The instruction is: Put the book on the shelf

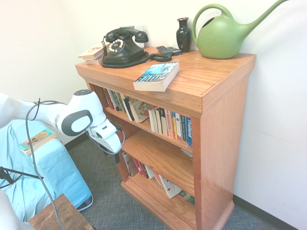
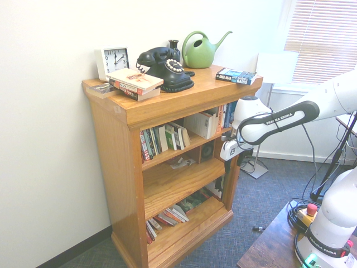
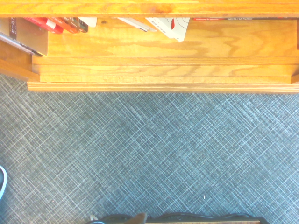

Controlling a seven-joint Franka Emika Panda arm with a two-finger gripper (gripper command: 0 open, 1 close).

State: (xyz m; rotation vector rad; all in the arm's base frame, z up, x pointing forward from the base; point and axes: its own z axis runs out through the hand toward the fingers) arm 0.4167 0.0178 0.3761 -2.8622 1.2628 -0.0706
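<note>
Bookcase (image 1: 211, 91) top holds book (image 1: 156, 76); shelf (image 1: 158, 135) holds paperbacks (image 1: 170, 123).

free: middle shelf (image 1: 158, 155) mostly bare | blocked: upper shelf (image 1: 168, 139), upright paperbacks (image 1: 170, 123)

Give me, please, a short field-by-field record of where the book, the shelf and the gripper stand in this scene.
book: blue-teal paperback lying flat on the bookcase top, near its front edge
shelf: board with upright paperbacks, gap in the row
gripper: pointing down in front of the bookcase, below the top shelf board, holding nothing
other items on top: black telephone, green watering can
task state: book not yet picked up
</note>
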